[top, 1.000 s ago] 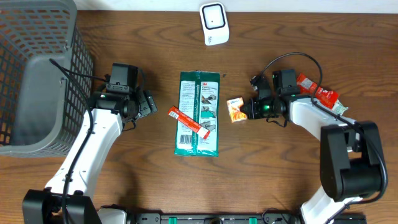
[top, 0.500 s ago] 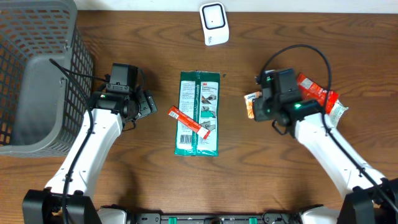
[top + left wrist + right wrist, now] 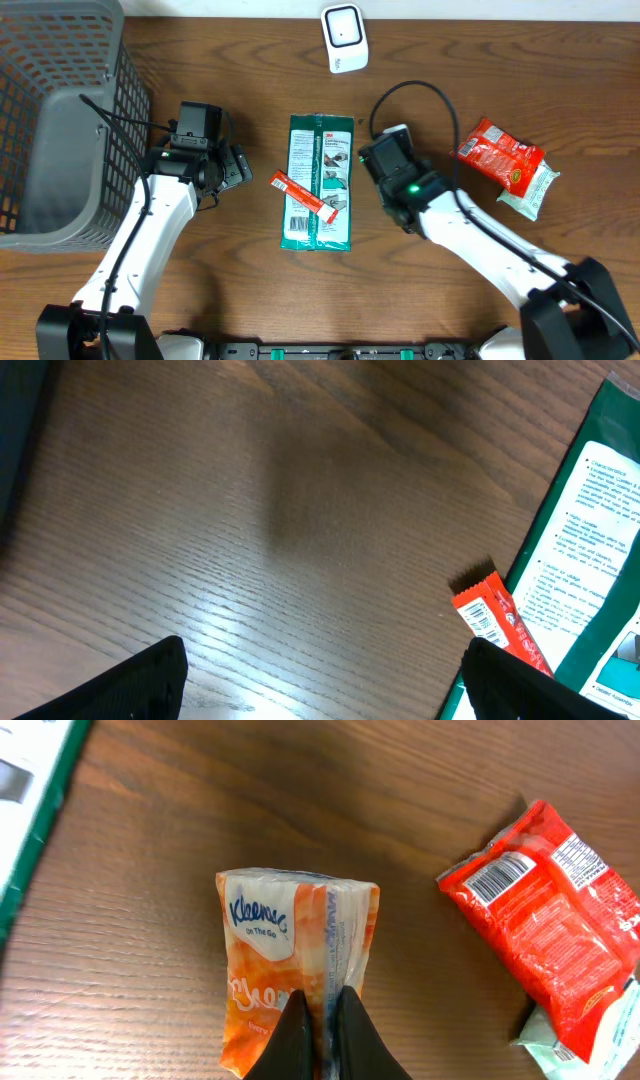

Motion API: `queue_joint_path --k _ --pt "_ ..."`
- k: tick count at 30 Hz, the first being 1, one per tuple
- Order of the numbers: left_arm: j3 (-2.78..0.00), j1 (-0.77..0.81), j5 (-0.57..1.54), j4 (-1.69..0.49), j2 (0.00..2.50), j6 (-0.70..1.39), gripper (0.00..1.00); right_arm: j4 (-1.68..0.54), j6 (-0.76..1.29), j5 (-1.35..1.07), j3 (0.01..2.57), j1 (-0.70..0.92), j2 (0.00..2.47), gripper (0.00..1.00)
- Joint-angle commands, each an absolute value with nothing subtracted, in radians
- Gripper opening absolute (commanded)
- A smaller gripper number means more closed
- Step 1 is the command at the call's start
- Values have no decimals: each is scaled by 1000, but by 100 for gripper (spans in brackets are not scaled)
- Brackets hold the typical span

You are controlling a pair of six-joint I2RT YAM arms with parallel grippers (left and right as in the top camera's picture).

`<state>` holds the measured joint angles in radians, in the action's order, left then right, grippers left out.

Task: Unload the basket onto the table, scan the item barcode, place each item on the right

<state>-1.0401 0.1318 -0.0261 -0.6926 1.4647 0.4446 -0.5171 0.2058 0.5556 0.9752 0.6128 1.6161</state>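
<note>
My right gripper (image 3: 322,1020) is shut on an orange Kleenex tissue pack (image 3: 285,945), pinching its seam and holding it above the wood. In the overhead view this gripper (image 3: 385,152) hangs just right of the green 3M pack (image 3: 320,182) and largely hides the tissue pack. The white barcode scanner (image 3: 343,38) stands at the table's far edge, up and left of that gripper. My left gripper (image 3: 325,695) is open over bare wood with nothing between its fingers, left of a small red stick packet (image 3: 500,625). The overhead view shows the left gripper (image 3: 236,165) near the basket.
A grey mesh basket (image 3: 55,120) fills the far left corner. A red snack bag (image 3: 500,152) lies on a pale green pack (image 3: 530,195) at the right. The red stick packet (image 3: 297,192) rests across the green pack's left edge.
My right arm has lifted and turned the tissue pack just right of the green pack. The left arm has not moved.
</note>
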Motion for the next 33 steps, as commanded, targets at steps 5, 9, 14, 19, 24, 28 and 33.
queue_joint_path --k 5,9,14,19,24,28,33 --pt "-1051 128 -34 -694 1470 447 88 -482 231 662 986 667 1747 1" --pt "-1051 128 -34 -694 1470 447 89 -464 231 661 986 675 1763 8" --pt "-1051 128 -34 -694 1470 447 89 -453 231 661 989 676 1763 24" --pt "-1051 128 -34 -694 1470 447 89 -454 231 661 997 676 1761 33" --pt "-1051 128 -34 -694 1470 447 89 -456 232 625 1011 675 1758 37" --pt "-1051 128 -34 -694 1470 447 89 -463 232 600 1029 662 1755 36" --pt "-1051 128 -34 -695 1470 447 89 -563 248 467 1102 599 1716 36"
